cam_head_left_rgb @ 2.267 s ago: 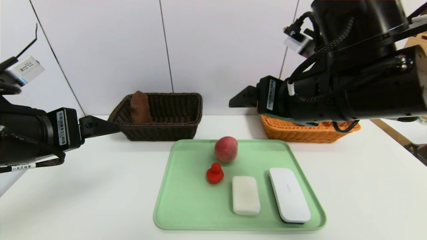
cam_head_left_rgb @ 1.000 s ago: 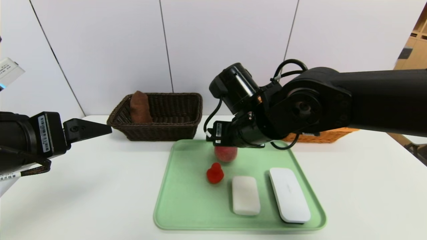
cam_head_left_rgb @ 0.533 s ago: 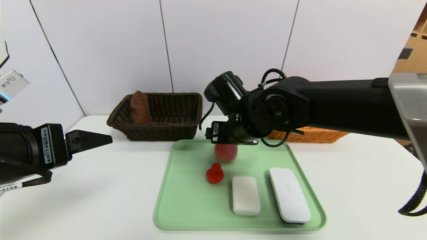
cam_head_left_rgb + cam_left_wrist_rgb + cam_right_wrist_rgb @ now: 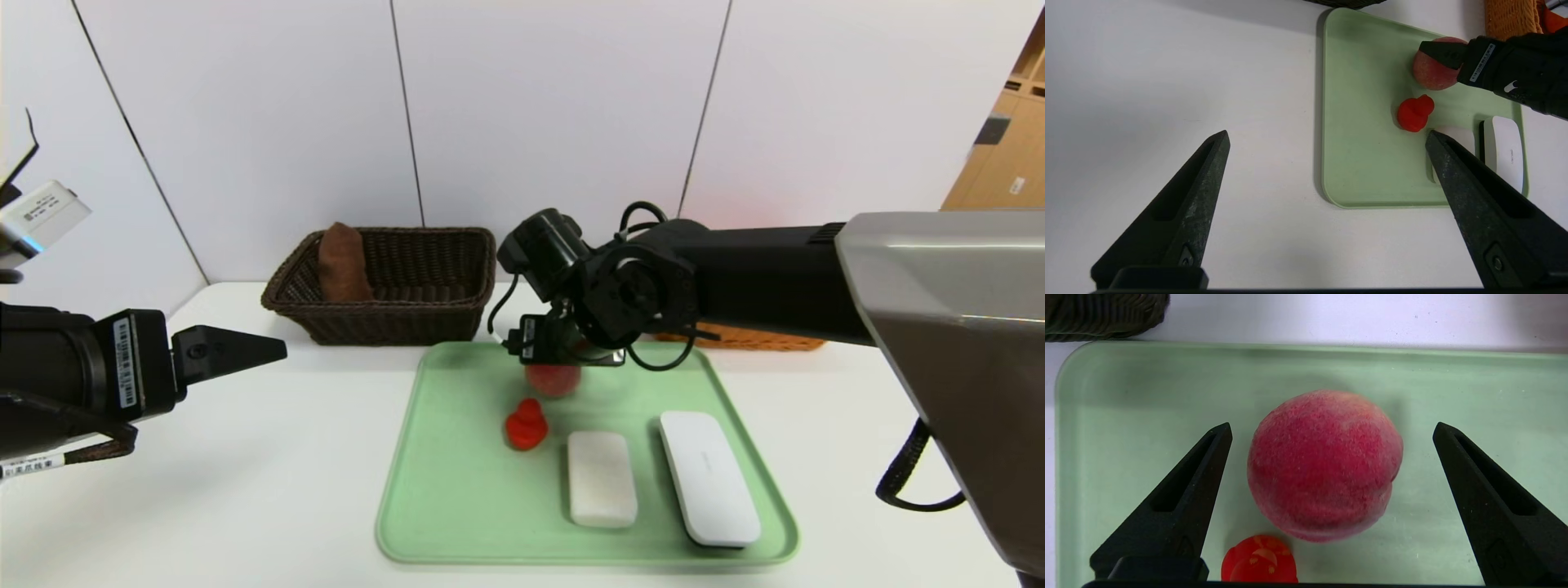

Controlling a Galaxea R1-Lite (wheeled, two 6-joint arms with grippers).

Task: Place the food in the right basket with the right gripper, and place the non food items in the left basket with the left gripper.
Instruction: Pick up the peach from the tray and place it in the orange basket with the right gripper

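So your right hand (image 4: 1331, 433) stands wide open astride the peach (image 4: 1325, 465) on the tray (image 4: 457, 490) mid-worktop, nothing gripped yet, while the left hand (image 4: 1327, 139) waits open and empty near the left edge, with every tray item unsorted.

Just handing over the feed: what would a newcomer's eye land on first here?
The right gripper, reaching over the green tray, jaws open either side of the red peach at the tray's far edge. The left gripper hangs open over the table left of the tray. A small red toy sits just nearer than the peach.
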